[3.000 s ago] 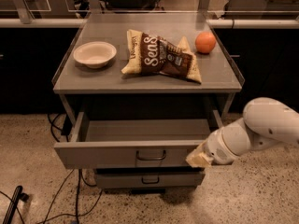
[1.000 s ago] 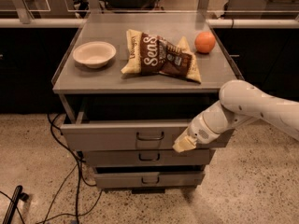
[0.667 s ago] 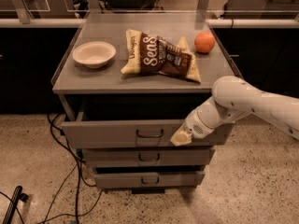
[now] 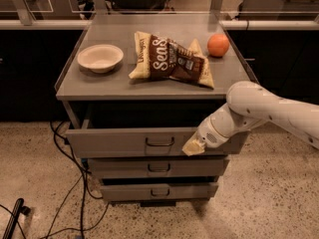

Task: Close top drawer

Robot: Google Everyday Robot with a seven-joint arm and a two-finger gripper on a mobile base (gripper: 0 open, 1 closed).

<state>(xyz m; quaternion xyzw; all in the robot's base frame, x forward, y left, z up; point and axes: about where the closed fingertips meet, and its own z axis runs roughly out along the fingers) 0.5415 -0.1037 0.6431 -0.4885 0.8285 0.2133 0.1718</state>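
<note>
Resting on the top drawer's front

The gripper (image 4: 193, 147) sits against the front panel of the top drawer (image 4: 119, 142), just right of its dark handle (image 4: 160, 142), at the end of the white arm (image 4: 259, 111) that reaches in from the right. Whether the gripper is open or closed cannot be told, and nothing shows in its hold. The top drawer is partly out: its front stands forward of the two lower drawers (image 4: 158, 167), with a dark gap between it and the cabinet (image 4: 174, 29) top. On that top lie a bowl (image 4: 100, 58) at left, a chip bag (image 4: 169, 61) in the middle and an orange (image 4: 218, 45) at right, near the bag's corner. Cables (image 4: 75, 183) trail over the floor (image 4: 269, 203) at lower left.
</note>
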